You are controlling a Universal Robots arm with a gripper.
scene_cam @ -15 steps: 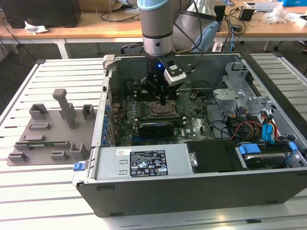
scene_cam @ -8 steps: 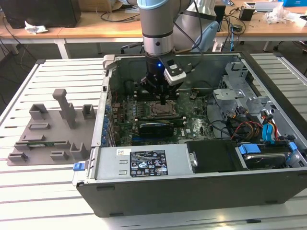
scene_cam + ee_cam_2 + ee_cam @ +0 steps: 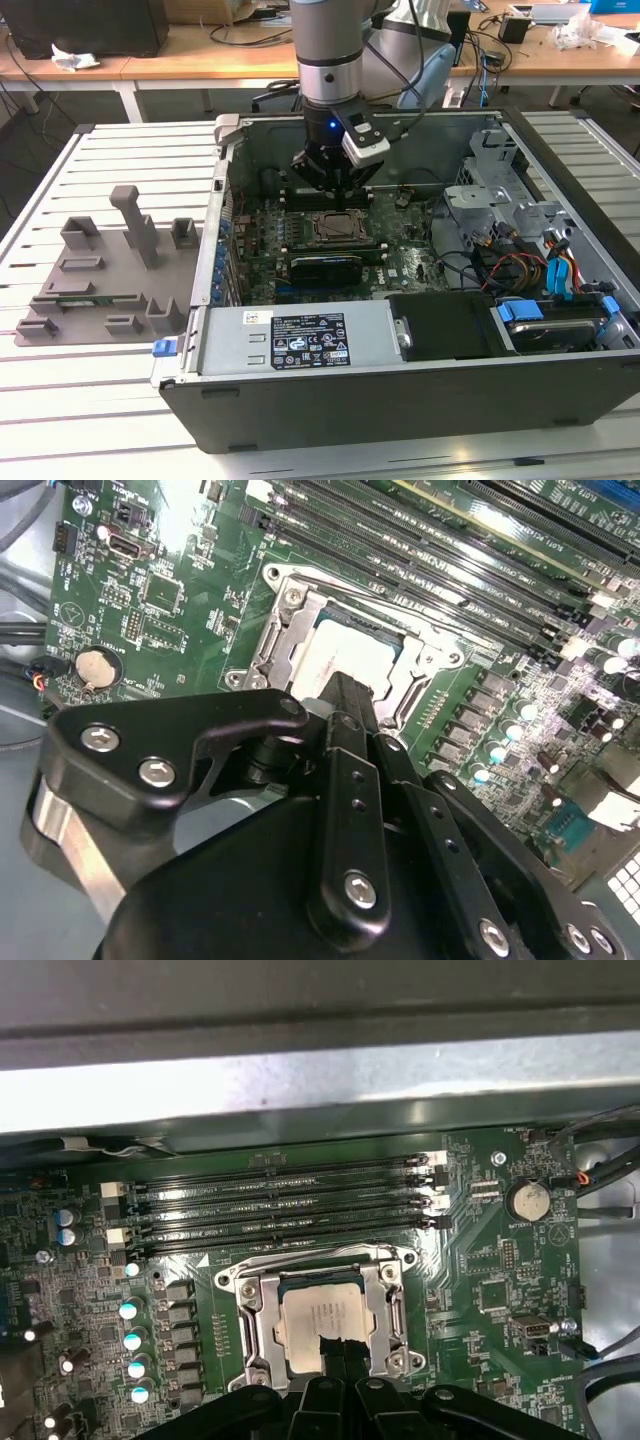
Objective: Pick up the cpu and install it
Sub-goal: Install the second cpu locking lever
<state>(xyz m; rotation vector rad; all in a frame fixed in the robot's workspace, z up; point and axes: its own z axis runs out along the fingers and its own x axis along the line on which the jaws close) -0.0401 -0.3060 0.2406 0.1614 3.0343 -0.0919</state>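
**A:** So going from the exterior view's left: there's a grey fixture tray (image 3: 105, 290) with upright blocks on the slatted table (image 3: 80, 400), well apart from everything else. Next to it is the open computer case (image 3: 420, 400), lying on its side.

**B:** And the arm?

**A:** Inside the case, gripper (image 3: 330, 185) hanging just above the socket (image 3: 335, 226) in the middle of the motherboard (image 3: 400, 262).

**B:** Where's the cpu then?

**A:** Sitting in the socket. In both wrist views you can see the cpu (image 3: 322, 1315) with its silver top inside the metal frame (image 3: 250, 1310), and the memory slots (image 3: 280, 1205) beside it.

**B:** Is it gripped?

**A:** Fingers (image 3: 350, 710) look pressed together, tips right over the cpu's edge. Whether they touch it, can't tell. Over on the exterior view's right there's the drive cage (image 3: 490, 180) and coloured cables (image 3: 545, 270).
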